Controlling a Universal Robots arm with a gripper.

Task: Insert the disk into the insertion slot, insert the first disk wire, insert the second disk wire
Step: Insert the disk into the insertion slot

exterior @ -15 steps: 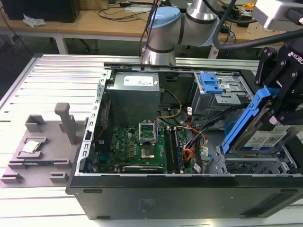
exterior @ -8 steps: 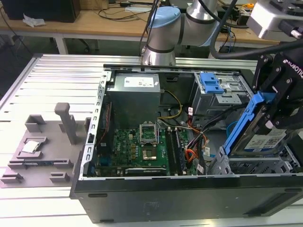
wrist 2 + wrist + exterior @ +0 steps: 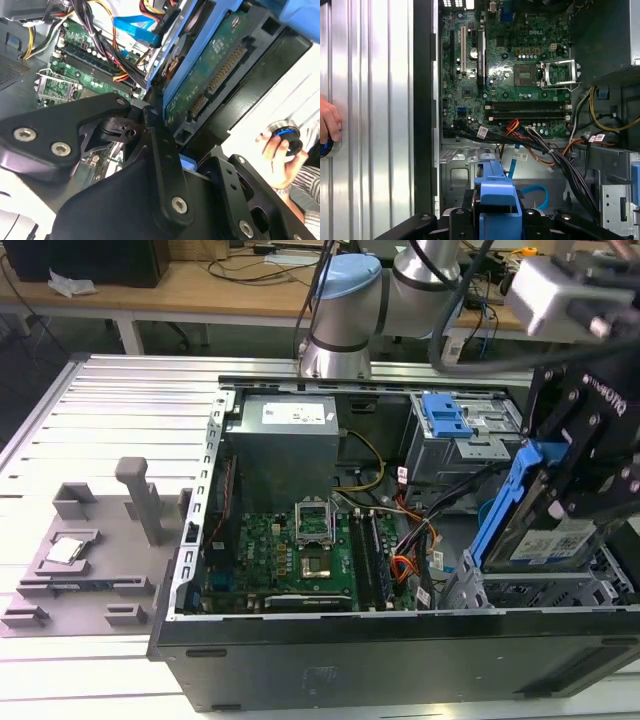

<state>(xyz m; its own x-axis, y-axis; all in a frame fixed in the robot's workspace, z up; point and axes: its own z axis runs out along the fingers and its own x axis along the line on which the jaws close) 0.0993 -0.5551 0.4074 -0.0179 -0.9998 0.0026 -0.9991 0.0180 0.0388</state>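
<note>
- Gripper (image 3: 575,490) is seen at the exterior view's right, and its black fingers are pressed together on the disk (image 3: 556,538), which is held by its blue frame.
- The disk is tipped, with one end up high and the other end down low.
- The low end is held just over the insertion slot (image 3: 530,592), the silver cage with little holes at the near corner of the computer case (image 3: 400,660). Whether they touch cannot be told.
- The disk is not yet pushed flat into the slot.
- In the second wrist view, the green board under the disk (image 3: 210,70) is shown right beside a black finger (image 3: 159,140).
- In the first wrist view, the blue frame of the disk (image 3: 496,195) is seen between the black parts of the gripper (image 3: 497,225).
- A green motherboard (image 3: 290,555) is laid flat inside the case, and a bunch of wires (image 3: 410,540) is seen between it and the cage.
- A grey box with a blue plate (image 3: 447,420) is placed behind the cage.
- A person's hand (image 3: 280,147) is seen around a small round knob (image 3: 285,134).
- In the first wrist view, the hand (image 3: 327,122) is laid on the ribbed silver table (image 3: 370,125) beside the case.
- A grey holder (image 3: 90,550) is set on the table at the exterior view's left, right beside the case.
</note>
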